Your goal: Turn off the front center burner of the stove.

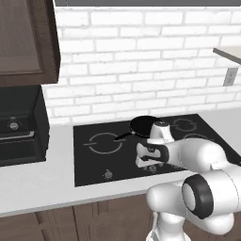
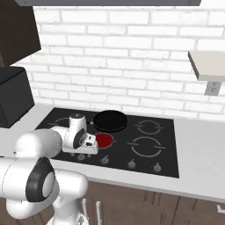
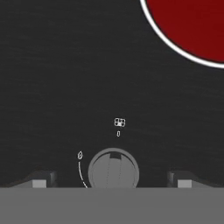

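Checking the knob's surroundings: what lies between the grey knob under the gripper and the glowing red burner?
In the hand view, bare black glass of the stove, save a small white burner icon just past the knob, short of the front center burner.

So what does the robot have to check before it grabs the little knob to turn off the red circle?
1. Burner to switch off is lit: ok. The front center burner glows red.
2. Fingers wide enough for the knob: ok. They stand open, one on each side of the knob.
3. Knob centred between them: ok, in the hand view.
4. Right knob for this burner: cannot tell. The small symbol above it is too tiny to read.
5. Frying pan out of the way: ok. It sits behind the red burner on the stove, away from the gripper.
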Available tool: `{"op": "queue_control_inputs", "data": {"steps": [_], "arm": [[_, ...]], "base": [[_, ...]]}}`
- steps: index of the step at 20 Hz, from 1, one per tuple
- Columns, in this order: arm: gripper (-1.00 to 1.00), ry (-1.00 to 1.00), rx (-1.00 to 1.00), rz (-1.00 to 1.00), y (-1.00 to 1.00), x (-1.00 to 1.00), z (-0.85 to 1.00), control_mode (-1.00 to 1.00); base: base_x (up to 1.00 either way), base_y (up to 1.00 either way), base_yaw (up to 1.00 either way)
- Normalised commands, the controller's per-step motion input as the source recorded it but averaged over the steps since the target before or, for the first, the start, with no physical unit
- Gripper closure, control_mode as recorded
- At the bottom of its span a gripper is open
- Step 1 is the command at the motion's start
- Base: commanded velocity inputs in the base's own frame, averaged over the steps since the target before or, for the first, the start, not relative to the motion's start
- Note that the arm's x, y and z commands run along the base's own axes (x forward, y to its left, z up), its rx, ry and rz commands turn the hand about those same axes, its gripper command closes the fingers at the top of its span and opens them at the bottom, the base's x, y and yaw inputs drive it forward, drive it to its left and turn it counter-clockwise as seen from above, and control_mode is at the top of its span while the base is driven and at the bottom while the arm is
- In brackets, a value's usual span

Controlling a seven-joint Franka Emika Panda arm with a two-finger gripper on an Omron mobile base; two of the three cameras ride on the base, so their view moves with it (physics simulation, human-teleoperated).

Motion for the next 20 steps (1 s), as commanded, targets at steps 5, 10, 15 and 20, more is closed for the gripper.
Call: {"op": "queue_control_inputs", "data": {"steps": [5,10,15,20], "arm": [[-1.00,0.00,0.00,0.00,0.00,-0.01,-0.18,-1.00],[1.00,0.00,0.00,0.00,0.00,0.00,-0.11,-1.00],[1.00,0.01,0.00,0.00,0.00,0.00,-0.03,-1.00],[1.00,0.00,0.00,0.00,0.00,0.00,0.00,-1.00]], "base": [[0.00,0.00,0.00],[0.00,0.00,0.00],[0.00,0.00,0.00],[0.00,0.00,0.00]]}}
